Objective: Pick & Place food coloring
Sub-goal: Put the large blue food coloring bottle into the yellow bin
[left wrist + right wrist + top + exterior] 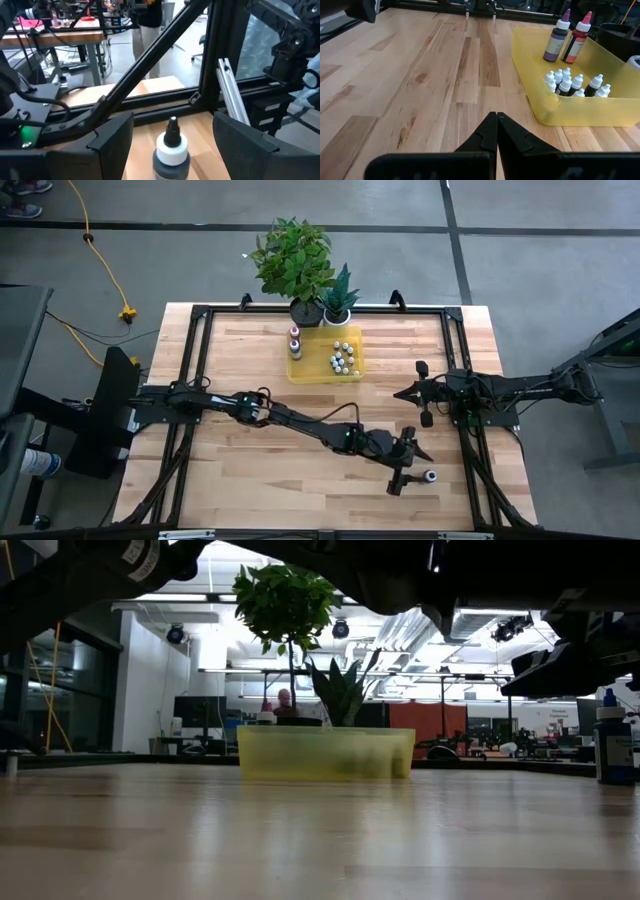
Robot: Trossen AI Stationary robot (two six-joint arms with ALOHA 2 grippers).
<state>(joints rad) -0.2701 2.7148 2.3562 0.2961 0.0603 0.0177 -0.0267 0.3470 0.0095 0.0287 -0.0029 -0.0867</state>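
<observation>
High view shows one food coloring bottle (430, 476) standing on the tabletop (250, 480) near its right front corner, dark-bodied with a whitish collar and dark tip. The left tool (412, 463) sits just beside it, fingers (112, 137) spread to either side, not touching. Well apart, a yellow tray (300, 370) holds the other bottles (572, 84), in front of two potted plants (296, 260). The right tool (412, 392) waits near the right edge, tips pressed together.
</observation>
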